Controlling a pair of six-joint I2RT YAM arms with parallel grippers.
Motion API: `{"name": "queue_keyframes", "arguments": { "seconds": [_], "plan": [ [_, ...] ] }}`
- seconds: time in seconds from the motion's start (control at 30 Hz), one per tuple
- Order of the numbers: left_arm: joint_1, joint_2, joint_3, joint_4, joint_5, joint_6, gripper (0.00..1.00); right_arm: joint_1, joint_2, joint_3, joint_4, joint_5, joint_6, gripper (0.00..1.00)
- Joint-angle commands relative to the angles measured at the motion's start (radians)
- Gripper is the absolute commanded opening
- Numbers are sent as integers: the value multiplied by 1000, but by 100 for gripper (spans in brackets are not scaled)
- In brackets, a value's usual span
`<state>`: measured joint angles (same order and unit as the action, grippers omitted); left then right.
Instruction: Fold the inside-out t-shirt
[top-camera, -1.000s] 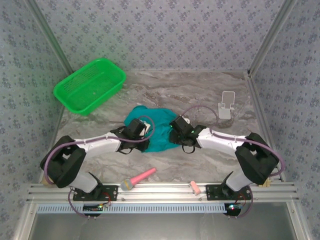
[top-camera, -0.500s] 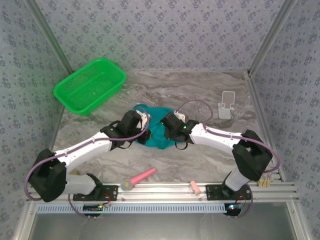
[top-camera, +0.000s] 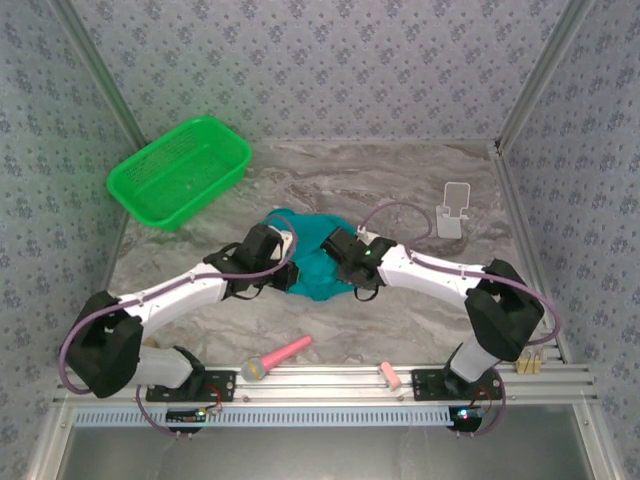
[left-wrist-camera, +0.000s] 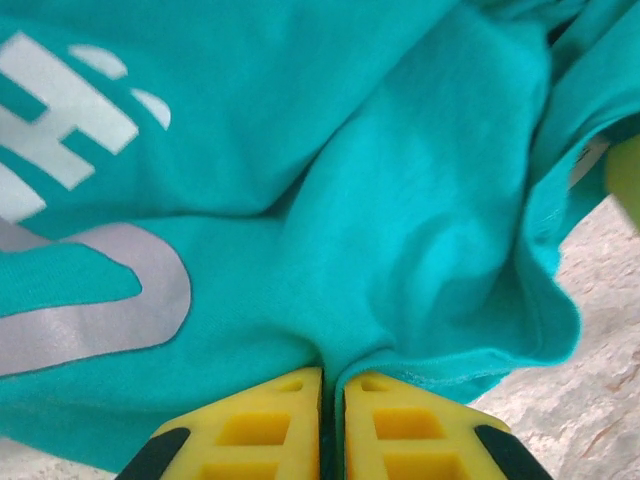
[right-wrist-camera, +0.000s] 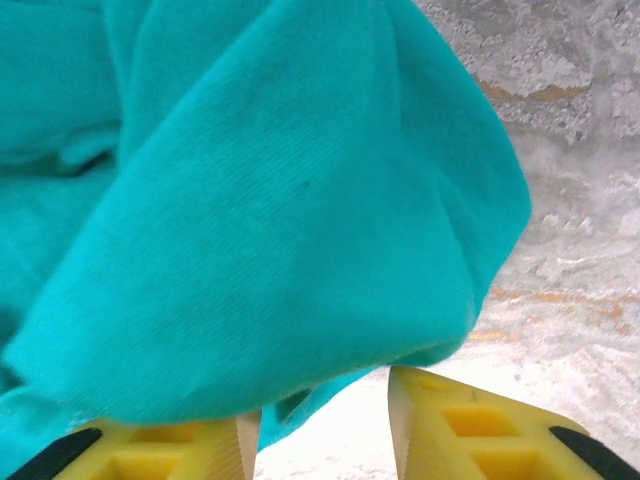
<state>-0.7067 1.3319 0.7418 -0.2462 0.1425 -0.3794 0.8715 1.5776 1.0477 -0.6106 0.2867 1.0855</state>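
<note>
Limp, light teal cloth t-shirt (top-camera: 310, 268): the left gripper (left-wrist-camera: 332, 385) pinches a fold tight; the right gripper (right-wrist-camera: 322, 402), jaws apart and empty, should take the cloth edge just ahead.

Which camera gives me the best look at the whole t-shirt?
Top external: the t-shirt shows as one bunched heap, most of its outline readable. Left wrist is a close-up of folds and white-grey print, cloth pinched by the left gripper. Right wrist has one draped fold at the right gripper.
</note>
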Motion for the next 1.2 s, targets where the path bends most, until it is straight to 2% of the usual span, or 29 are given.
{"name": "queue_keyframes", "arguments": {
  "seconds": [0.0, 0.23, 0.4, 0.47, 0.67, 0.8, 0.9, 0.97, 1.1, 1.17],
  "plan": [
    [7, 9, -9, 14, 20, -13, 10, 2, -6, -5, 4, -22, 62, 35],
    [9, -14, -9, 27, 49, -21, 5, 3, 44, 9, 83, -27, 82, 39],
    [17, -32, -13, 28, 71, -35, 4, 7, 85, 29, 92, -11, 56, 36],
    [21, -44, -16, 24, 74, -36, 4, 13, 85, 32, 93, 3, 45, 21],
    [45, -82, -7, -11, 72, -33, 8, 39, 51, 67, 32, 75, 6, 13],
    [60, -91, 1, -33, 63, -12, 5, 58, 2, 86, -52, 118, 0, 5],
    [64, -97, 15, -44, 75, -6, 5, 55, -60, 75, -60, 111, -16, 6],
    [65, -105, 23, -41, 70, -9, 5, 45, -93, 65, -62, 111, -23, 19],
    [76, -101, 25, -11, 90, -27, 3, -21, -95, -4, 4, 46, -51, 18],
    [87, -85, 22, 8, 122, -48, 3, -31, -67, 3, 66, 14, -142, 24]
  ]
}}
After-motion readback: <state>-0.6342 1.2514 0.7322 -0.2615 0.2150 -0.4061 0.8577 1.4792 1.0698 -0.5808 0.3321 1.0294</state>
